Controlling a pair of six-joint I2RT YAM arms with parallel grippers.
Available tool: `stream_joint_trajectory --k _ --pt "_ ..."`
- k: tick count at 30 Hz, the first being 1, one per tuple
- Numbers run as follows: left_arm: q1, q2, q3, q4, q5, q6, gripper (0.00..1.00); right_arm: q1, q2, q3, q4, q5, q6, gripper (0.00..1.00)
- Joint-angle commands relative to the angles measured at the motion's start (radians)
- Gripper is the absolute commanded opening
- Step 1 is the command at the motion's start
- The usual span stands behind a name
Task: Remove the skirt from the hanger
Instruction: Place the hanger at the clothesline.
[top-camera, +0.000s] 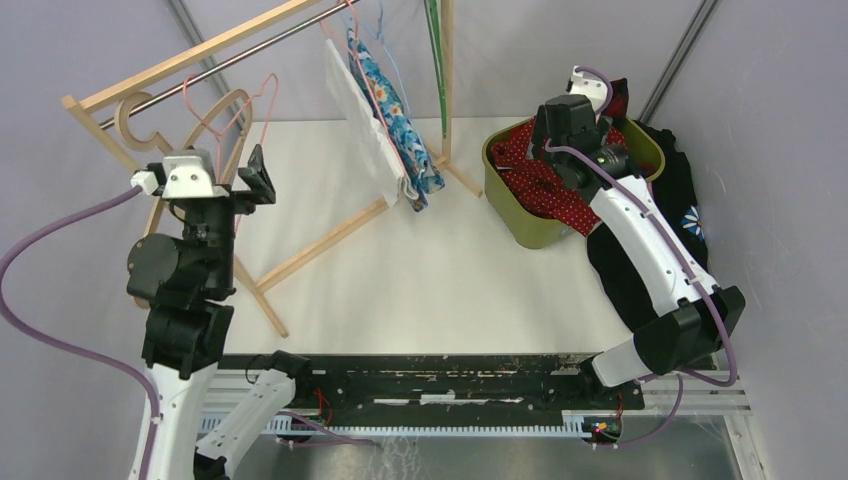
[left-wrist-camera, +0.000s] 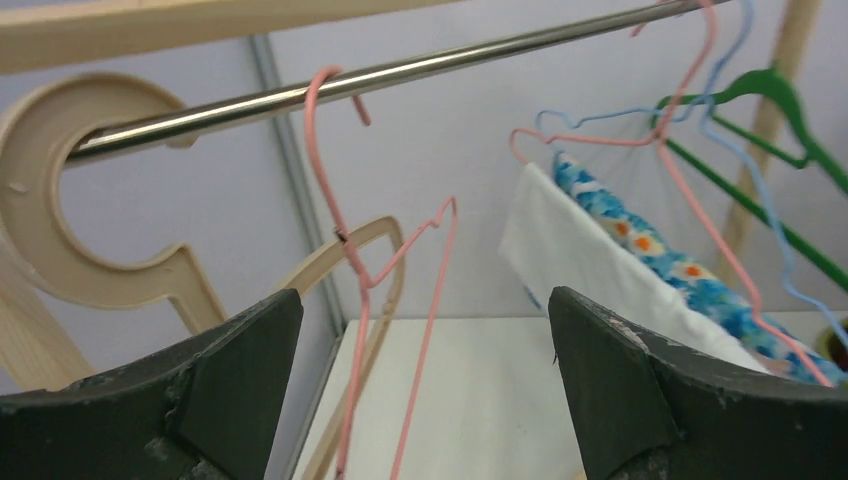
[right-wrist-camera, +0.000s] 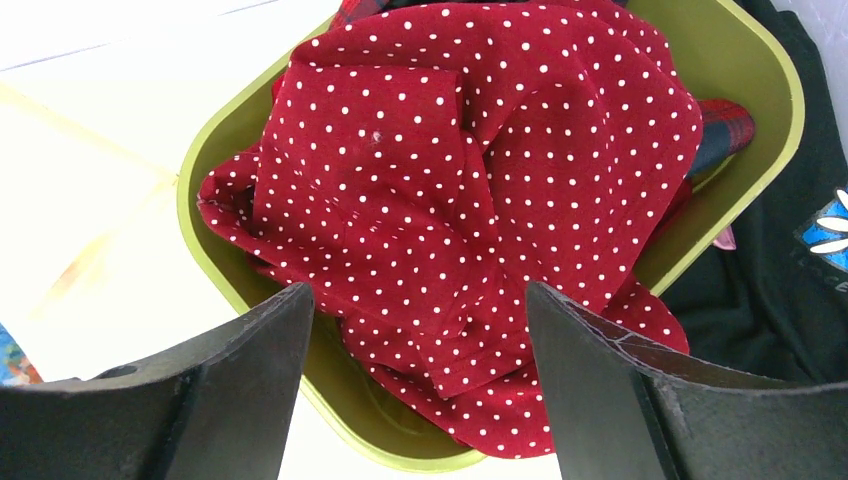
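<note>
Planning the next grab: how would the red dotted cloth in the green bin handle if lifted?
Probably floppy: the cloth lies in soft, crumpled folds. Likely light, as it looks thin. It may drag on the bin, since one edge seems to drape over the rim.

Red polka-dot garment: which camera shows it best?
Right wrist: the red polka-dot garment fills the frame, crumpled in the green bin. Top external shows part of it, behind the right arm. Left wrist shows none.
</note>
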Motion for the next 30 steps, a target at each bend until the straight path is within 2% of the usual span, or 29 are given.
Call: stream_joint_trajectory --k 1,6,8,13,16,24,30 --pt "0.004 -0.025 0.011 0.035 0.281 0.001 0.99 0.004 -0.030 -0.007 0.027 0.010 0.011 0.83" --pt "0.004 0.033 0.063 0.033 0.462 -0.044 1.00 0.004 -0.023 -0.003 0.033 0.024 -0.006 0.83" --pt "0.004 0.080 0.089 0.042 0.533 -0.097 0.97 0.004 -0.020 0.000 0.040 0.036 -0.018 0.83" --pt "0.001 0.190 0.110 0.124 0.620 -0.178 0.99 0.004 -0.020 0.002 0.050 0.056 -0.050 0.83" --pt "-0.009 0.249 0.115 0.192 0.647 -0.217 0.99 0.004 -0.022 -0.003 0.056 0.070 -0.064 0.83" --pt "-0.086 0.437 0.223 0.176 0.633 -0.259 0.94 0.003 -0.039 -0.030 0.079 0.087 -0.088 0.84" --pt "-0.115 0.532 0.293 0.179 0.548 -0.255 0.94 0.003 -0.051 -0.050 0.096 0.089 -0.098 0.84"
